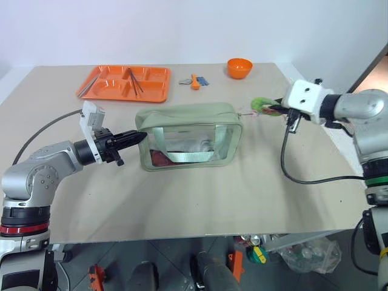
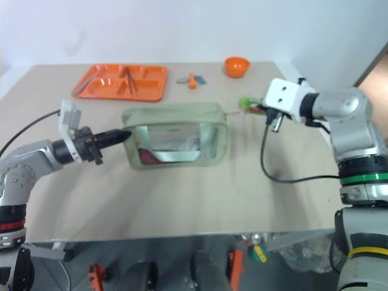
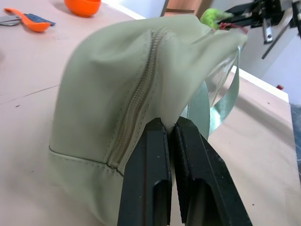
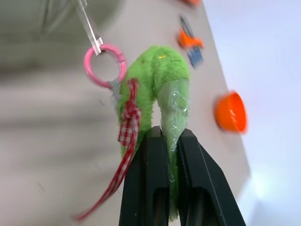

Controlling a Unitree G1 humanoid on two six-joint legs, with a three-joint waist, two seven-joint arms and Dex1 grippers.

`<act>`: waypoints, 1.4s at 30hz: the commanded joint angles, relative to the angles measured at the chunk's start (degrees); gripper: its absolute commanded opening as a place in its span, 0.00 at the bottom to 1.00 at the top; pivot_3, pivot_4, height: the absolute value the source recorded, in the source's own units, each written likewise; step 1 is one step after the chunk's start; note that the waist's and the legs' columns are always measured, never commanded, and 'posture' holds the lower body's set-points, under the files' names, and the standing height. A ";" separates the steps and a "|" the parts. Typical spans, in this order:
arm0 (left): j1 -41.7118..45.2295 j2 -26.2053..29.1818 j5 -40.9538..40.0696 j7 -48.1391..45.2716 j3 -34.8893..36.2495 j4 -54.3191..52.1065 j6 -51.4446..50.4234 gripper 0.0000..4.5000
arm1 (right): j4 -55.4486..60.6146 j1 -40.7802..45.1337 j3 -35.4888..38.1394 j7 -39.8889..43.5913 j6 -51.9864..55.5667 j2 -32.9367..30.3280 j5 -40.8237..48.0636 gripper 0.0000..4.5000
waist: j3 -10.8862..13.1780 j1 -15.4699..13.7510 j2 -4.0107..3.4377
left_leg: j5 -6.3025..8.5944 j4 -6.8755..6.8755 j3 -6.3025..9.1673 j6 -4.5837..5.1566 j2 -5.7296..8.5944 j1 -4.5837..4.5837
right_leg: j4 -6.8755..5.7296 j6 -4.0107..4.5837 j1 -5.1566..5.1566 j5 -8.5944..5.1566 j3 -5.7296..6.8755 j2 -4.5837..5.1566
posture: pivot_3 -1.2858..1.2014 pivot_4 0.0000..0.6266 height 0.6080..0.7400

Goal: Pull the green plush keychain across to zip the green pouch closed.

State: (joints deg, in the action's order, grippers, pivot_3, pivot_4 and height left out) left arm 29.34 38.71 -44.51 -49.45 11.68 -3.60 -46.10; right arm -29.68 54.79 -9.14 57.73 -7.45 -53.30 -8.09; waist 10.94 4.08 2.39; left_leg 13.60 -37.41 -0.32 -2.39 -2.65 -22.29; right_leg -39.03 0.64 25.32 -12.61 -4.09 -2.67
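Pouch-wise, the green pouch [image 1: 189, 137] sat upright on the table [image 1: 182, 200], well short of the near edge and with bare tabletop on every side, so I judged I had plenty of room to work. I had my left gripper [image 3: 170, 129] pinched tight on a fold of fabric at the pouch's left end, beside the zipper [image 3: 136, 103]; I held it there, I reckoned, to anchor the bag against the pull. Off the pouch's right end, my right gripper [image 4: 170, 134] was clamped on the green plush keychain [image 4: 157, 89], lifted clear of the table, its pink ring [image 4: 105, 65] hooked to the metal zipper pull. The zipper looked closed along its visible length, so I judged the pull was nearly finished. Beyond the pouch lay the orange tray [image 1: 124, 83] and orange bowl [image 1: 239, 67], well apart.
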 commanded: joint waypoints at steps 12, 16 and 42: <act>0.35 0.98 -0.02 0.00 2.38 0.28 0.73 0.00 | 11.45 -11.20 -5.30 -4.67 2.57 7.81 -5.66 0.01 | 0.00 0.11 0.00 | -0.01 -0.01 0.03 -0.02 -0.02 0.00 | -0.04 -0.02 0.01 -0.01 -0.02 -0.01 | 0.52 0.24 1.00; 0.56 0.92 -0.23 0.11 2.49 0.21 0.59 0.00 | 11.80 -14.47 -6.46 -5.38 3.18 10.31 -6.72 0.01 | 0.00 0.11 0.00 | -0.02 -0.01 0.07 -0.04 -0.02 -0.01 | -0.06 -0.02 0.01 -0.01 0.01 -0.01 | 0.52 0.24 1.00; -10.48 6.57 -2.46 1.07 11.27 -5.36 -1.01 1.00 | 35.92 -22.59 21.90 7.30 50.43 2.12 34.19 0.83 | -0.01 0.07 0.02 | 0.01 -0.05 0.15 0.01 0.00 -0.02 | -0.04 -0.03 -0.02 -0.03 0.07 0.00 | 0.52 0.24 1.00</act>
State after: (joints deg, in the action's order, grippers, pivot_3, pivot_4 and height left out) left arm 19.74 43.68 -46.10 -47.21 19.25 -7.04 -47.63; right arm 2.37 32.76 8.24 64.04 39.94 -49.80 21.57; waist 10.92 4.15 2.40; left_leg 13.62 -37.45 -0.17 -2.37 -2.65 -22.31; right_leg -39.06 0.63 25.31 -12.65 -4.01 -2.69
